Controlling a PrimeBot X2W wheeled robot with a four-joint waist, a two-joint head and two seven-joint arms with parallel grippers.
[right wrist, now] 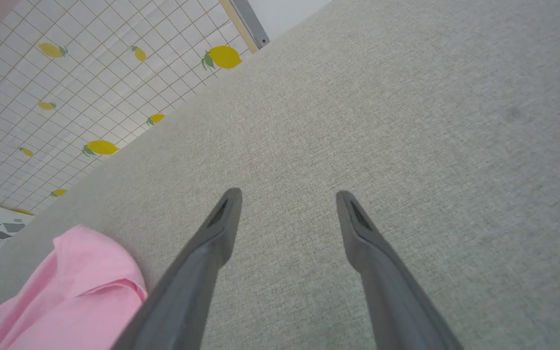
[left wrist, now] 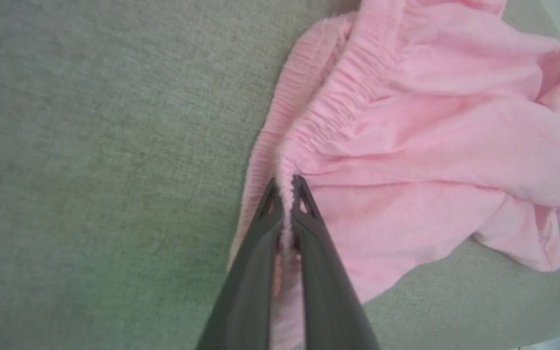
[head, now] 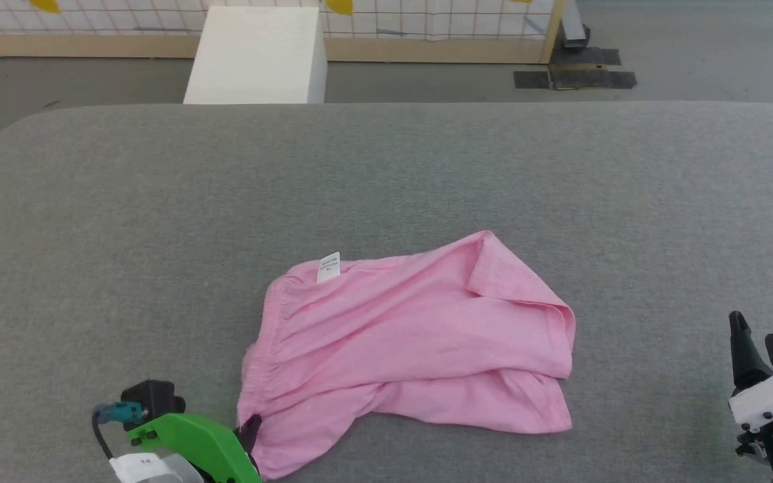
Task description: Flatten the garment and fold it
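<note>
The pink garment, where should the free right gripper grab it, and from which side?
Probably its folded-over far right corner, approached from the right: that edge lies exposed toward the open right gripper, opposite the gathered hem pinched by the left gripper, so pulling apart would flatten the garment.

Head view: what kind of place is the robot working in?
Probably an indoor robot practice area, not a home: a big grey cloth-covered table, a wood-framed lemon-print screen fencing it off, and black tape patches on the floor.
</note>
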